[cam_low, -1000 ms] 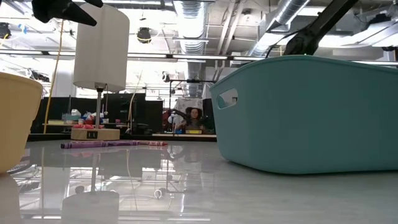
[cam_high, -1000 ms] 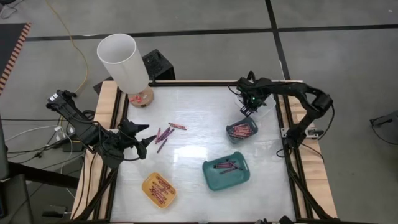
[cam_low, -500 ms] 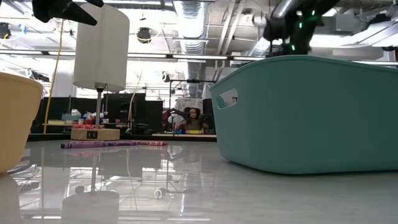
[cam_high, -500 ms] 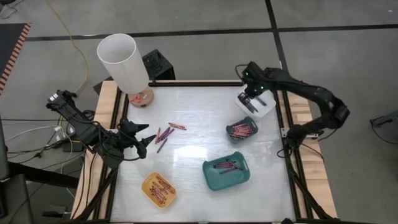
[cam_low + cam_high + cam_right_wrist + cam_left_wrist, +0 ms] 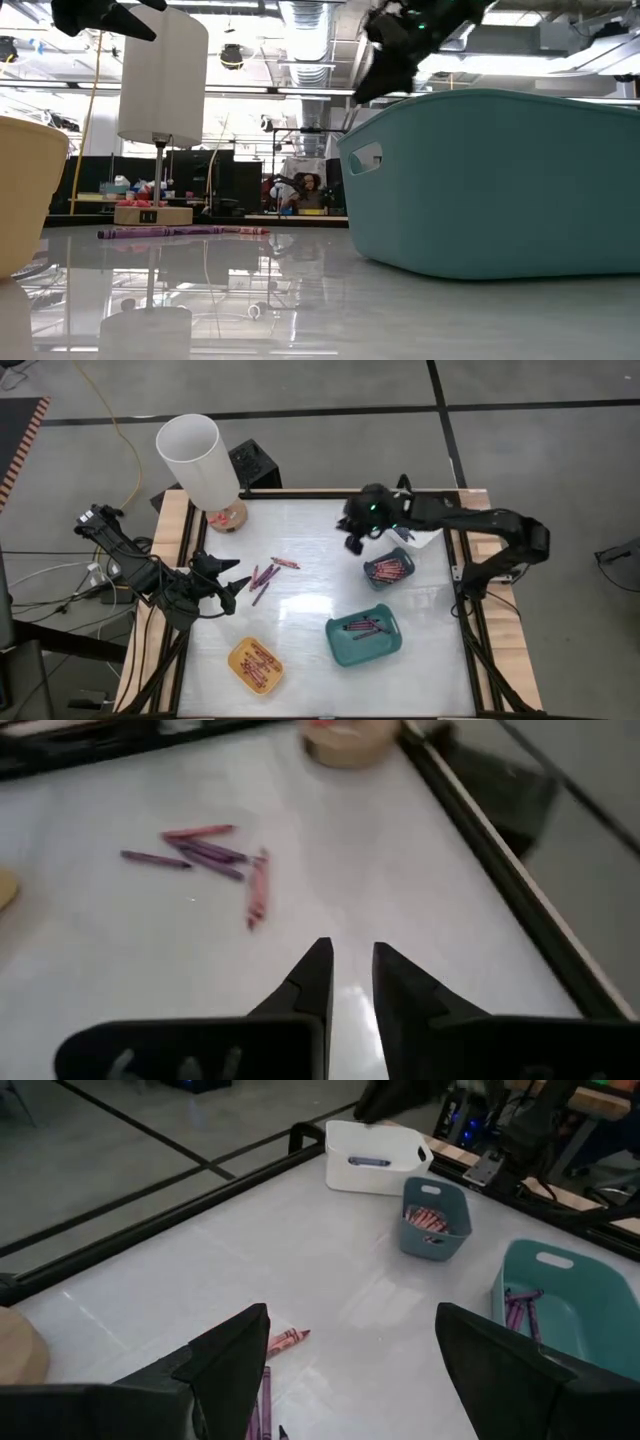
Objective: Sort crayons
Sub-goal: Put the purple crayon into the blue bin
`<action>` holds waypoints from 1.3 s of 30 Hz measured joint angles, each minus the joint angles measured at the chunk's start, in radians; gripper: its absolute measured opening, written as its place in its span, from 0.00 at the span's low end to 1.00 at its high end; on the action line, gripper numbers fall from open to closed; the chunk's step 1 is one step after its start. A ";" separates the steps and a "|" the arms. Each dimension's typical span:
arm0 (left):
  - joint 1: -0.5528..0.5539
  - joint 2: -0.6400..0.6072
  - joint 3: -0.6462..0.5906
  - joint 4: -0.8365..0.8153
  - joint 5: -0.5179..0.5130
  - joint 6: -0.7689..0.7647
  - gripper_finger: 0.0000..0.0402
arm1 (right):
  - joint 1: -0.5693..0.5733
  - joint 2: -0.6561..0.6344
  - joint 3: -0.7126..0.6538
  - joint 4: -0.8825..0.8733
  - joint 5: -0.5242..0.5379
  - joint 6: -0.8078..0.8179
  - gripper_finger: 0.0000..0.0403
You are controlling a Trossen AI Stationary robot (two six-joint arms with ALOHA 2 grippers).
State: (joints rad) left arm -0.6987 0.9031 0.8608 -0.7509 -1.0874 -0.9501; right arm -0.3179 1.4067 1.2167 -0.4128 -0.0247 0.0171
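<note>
My right hand (image 5: 352,540), fingers nearly together and empty, heads for the loose crayons (image 5: 262,578); next, I judge, spread and pinch one.

Worktop (image 5: 320,560): smooth white surface, glossy; the low view shows it mirroring ceiling lights and the lamp. Wood strips along both side edges (image 5: 170,525), matt, pale grain; dark metal rails frame the rim. Trays: teal (image 5: 363,639), grey-blue (image 5: 389,569), white (image 5: 376,1156) and yellow (image 5: 255,665), all moulded plastic, smooth with a slight sheen, cut-out handles. Crayons (image 5: 262,577): paper-wrapped sticks, matt. Lamp (image 5: 200,460): white shade, smooth and matt, paper or plastic cannot be told; round wooden base. Arms and jaws of both grippers: black, hard, matt plastic or metal. Floor: grey, smooth, dull.
</note>
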 joint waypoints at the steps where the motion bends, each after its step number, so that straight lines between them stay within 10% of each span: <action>1: 0.000 0.000 0.000 0.000 0.000 0.000 0.69 | 0.027 0.023 0.000 0.037 0.001 -0.023 0.17; 18: 0.000 0.000 0.000 0.001 -0.008 0.022 0.69 | 0.198 0.431 0.038 0.526 0.050 -0.152 0.30; 39: 0.000 0.000 0.000 -0.005 0.010 0.026 0.69 | 0.237 0.867 0.700 0.047 0.021 -0.475 0.37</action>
State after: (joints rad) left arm -0.6987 0.9034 0.8608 -0.7558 -1.0775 -0.9237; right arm -0.0811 2.2734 1.9164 -0.3660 -0.0040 -0.4580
